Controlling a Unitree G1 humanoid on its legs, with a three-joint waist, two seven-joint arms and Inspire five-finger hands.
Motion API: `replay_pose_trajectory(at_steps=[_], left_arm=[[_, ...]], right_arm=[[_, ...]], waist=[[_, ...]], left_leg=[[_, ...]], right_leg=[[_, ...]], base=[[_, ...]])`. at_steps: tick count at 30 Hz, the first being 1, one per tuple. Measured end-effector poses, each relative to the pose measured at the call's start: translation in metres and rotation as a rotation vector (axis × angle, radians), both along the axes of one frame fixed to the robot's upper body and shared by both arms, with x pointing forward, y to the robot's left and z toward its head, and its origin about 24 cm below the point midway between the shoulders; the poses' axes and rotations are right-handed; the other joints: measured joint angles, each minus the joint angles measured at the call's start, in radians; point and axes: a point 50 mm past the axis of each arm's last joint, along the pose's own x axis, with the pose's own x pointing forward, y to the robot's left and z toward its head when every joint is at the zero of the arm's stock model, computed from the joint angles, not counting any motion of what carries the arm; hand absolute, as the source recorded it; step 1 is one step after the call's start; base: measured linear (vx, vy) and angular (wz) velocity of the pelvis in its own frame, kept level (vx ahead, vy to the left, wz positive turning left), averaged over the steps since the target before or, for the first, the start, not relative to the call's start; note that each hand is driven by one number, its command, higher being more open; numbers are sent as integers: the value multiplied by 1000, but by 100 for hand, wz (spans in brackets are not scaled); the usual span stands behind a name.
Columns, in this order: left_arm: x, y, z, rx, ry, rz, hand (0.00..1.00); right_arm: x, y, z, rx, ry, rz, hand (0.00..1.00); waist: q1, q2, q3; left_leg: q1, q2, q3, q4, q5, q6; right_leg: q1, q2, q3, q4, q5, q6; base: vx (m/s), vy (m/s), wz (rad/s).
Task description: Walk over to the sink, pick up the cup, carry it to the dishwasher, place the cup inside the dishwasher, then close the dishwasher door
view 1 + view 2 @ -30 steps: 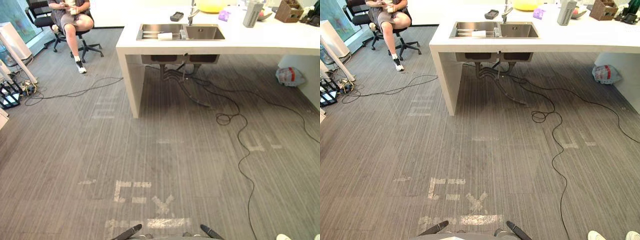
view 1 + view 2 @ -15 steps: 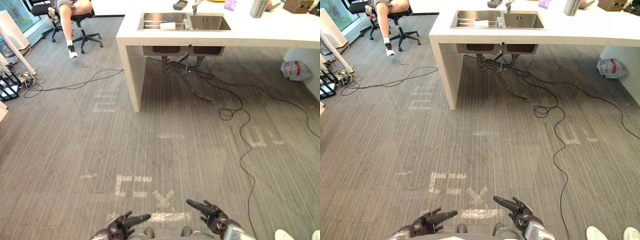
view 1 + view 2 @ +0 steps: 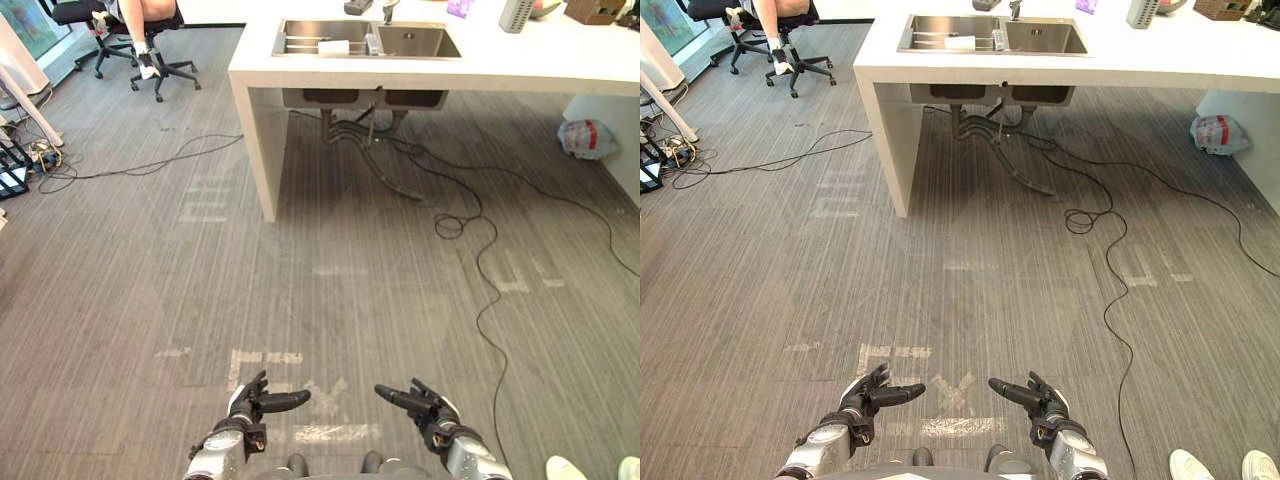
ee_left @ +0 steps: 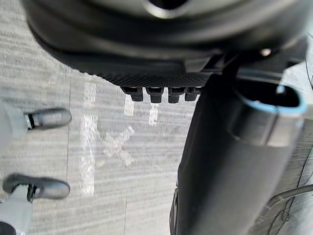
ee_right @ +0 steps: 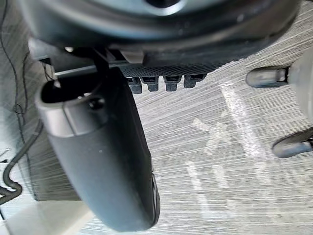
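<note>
Both arms have come up over the last second. The left hand [image 3: 246, 408] and right hand [image 3: 430, 410] are now held level, side by side, with fingers straight, thumbs apart and nothing in either.

The whole view has tipped a little too. We put that down to the head moving, not the furniture.

A small white cylindrical object, which we take for the cup [image 3: 333, 47], sits in the stainless steel double sink [image 3: 420, 42], in the basin on the left hand's side. The sink is set in a white counter [image 3: 520, 75], well ahead of both hands.

Grey striped floor [image 3: 330, 250] lies between, with worn white tape marks [image 3: 262, 357] just ahead of the fingertips.

Our judgement: the walk has barely begun, the arms are readied, and the pickup is not yet started.
</note>
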Motion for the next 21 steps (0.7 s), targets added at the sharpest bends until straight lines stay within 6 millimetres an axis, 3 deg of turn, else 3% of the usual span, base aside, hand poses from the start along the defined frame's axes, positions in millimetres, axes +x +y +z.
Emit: replay_pose_trajectory(at_steps=[6, 12, 15, 17, 19, 20, 21], left_arm=[[-6, 1, -3, 15, 30, 11, 100], [-27, -6, -13, -93, 118, 91, 100], [-34, -5, -19, -143, 196, 180, 100], [-37, -3, -22, -149, 220, 216, 100], [-36, 2, -23, -154, 226, 221, 100], [-36, 3, -23, -155, 225, 219, 100], [-34, 5, -23, -155, 217, 221, 100]], right_arm=[[-2, 6, -1, 57, 1, -29, 100], [-20, 9, -9, 80, 64, -42, 100], [-24, 8, -12, 107, 92, -86, 100], [-23, 3, -10, 115, 83, -118, 100], [-23, -3, -10, 131, 69, -169, 100], [-24, -4, -10, 133, 67, -181, 100], [-22, -8, -9, 132, 46, -196, 100]], waist=[[1, -3, 0], [3, -10, -1], [0, -17, 0], [-1, -22, -3], [-1, -47, -1], [-2, -53, 1], [-6, -58, 9]], left_leg=[[17, -1, 38, 1, -4, 2], [21, -10, 70, 10, -15, 31], [20, -26, 72, 20, -34, 77], [21, -26, 71, 32, -40, 94], [43, -37, 45, 58, -57, 107], [54, -42, 33, 59, -60, 111], [76, -47, 0, 70, -68, 120]], right_leg=[[-3, -1, 32, 13, 1, -5], [-48, -20, 50, 98, -41, -49], [-117, -77, 21, 275, -103, -15], [-199, -116, 15, 458, -100, -9], [-289, -188, 15, 713, -42, -62], [-307, -201, 32, 769, -13, -60], [-354, -220, 70, 885, 72, -52]], base=[[-42, 6, -17], [-62, 7, -14], [-84, 48, -1], [-44, 59, 4], [17, 43, 28], [69, 33, 53], [80, 17, 51]])
